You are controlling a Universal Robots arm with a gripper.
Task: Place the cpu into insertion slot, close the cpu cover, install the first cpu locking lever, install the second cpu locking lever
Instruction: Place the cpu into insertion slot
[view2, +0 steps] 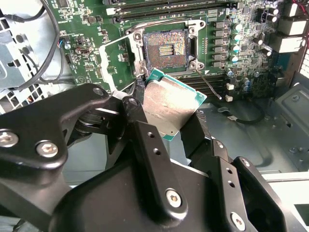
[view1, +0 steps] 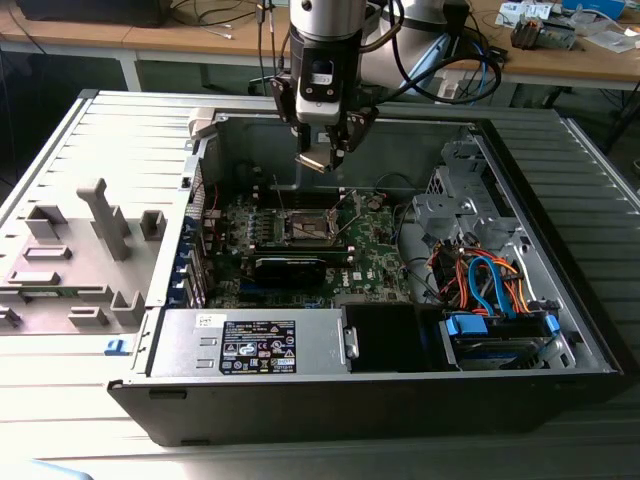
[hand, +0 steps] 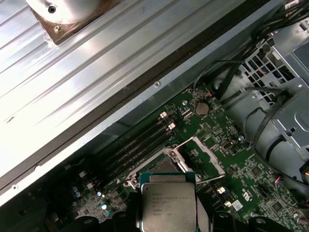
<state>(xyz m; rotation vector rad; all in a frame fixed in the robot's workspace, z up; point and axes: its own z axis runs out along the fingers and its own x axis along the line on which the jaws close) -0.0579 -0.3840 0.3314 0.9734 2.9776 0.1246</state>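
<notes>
The pincer is clenched on the cpu, its black fingers pressing two opposite edges of the chip, and it hangs inside the open computer case, clear of the board. In the second wrist view the cpu is a flat square held at a tilt, with a dull, scuffed silvery-grey face on a thin teal-green base whose rim shows along the free edges. In the first wrist view the face of the cpu carries several lines of small engraved print, too faint to make out. Directly below the pincer, on the green circuit board, lies the insertion slot: a dark square centre with gold-toned contacts and a silver metal rim, and nothing sits in it. The cpu cover stands swung up off the slot, a thin silver frame with a cut-out middle. A thin wire locking lever sticks out from one corner of the slot, unlatched. Farther from the pincer, on the near side of the case in the exterior view, a power supply bears a black label crowded with white print and marks, not legible, and a small white sticker beside it.
</notes>
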